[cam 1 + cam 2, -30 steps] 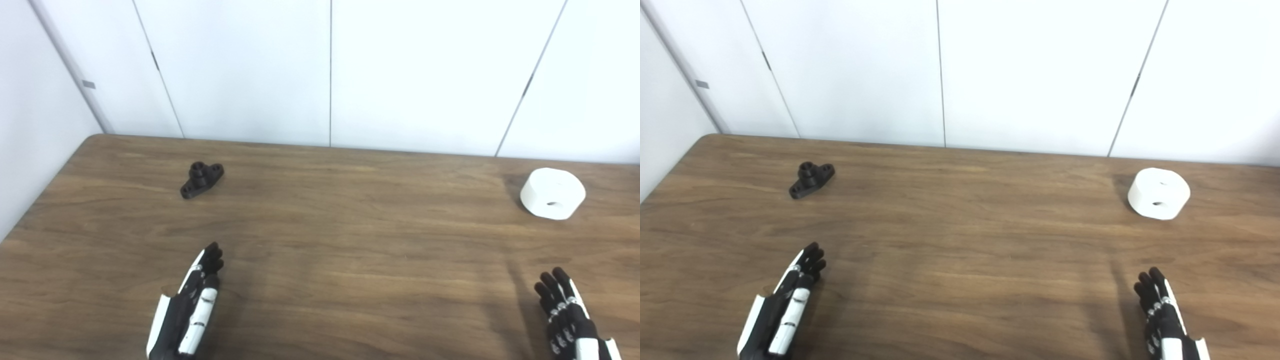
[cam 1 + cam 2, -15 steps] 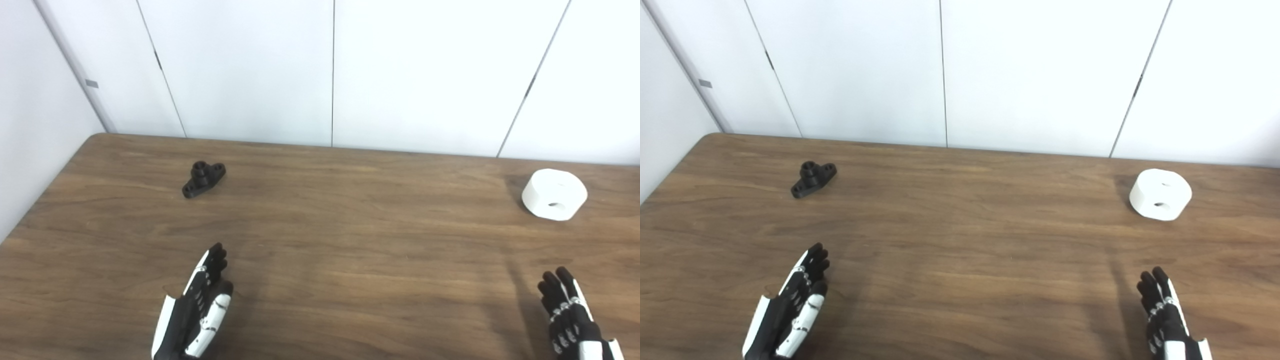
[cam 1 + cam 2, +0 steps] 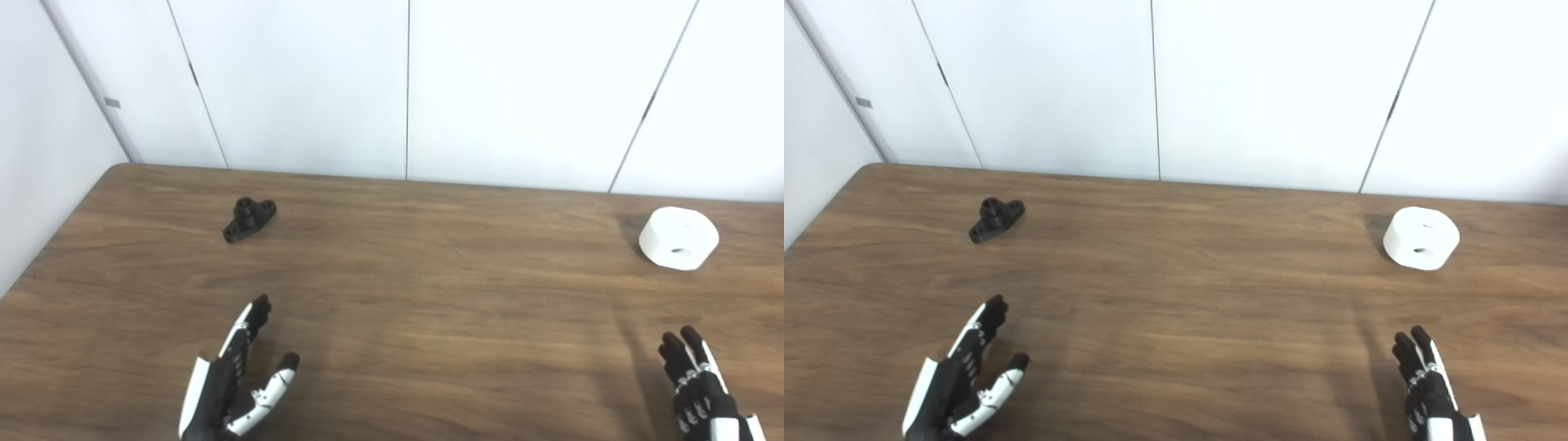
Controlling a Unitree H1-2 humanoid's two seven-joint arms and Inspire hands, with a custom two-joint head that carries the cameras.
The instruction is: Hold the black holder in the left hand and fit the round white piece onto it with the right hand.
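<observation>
Black holder point(image 3: 248, 220) (flanged, upright boss), white piece point(image 3: 678, 237), wood table point(image 3: 429, 294)

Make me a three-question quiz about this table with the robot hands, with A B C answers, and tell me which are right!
1. Where is the black holder?
A. far left part of the table
B. in the right hand
C. on top of the white piece

2. What colour is the round piece?
A. red
B. white
C. green

3. What is the left hand doing?
A. squeezing the holder
B. open, holding nothing
C. pushing the white piece

Answers:
1 A, it lies on the wood at the far left, away from both hands.
2 B, it is a plain white round piece at the far right.
3 B, its thumb is spread from its fingers with nothing between them.
</observation>
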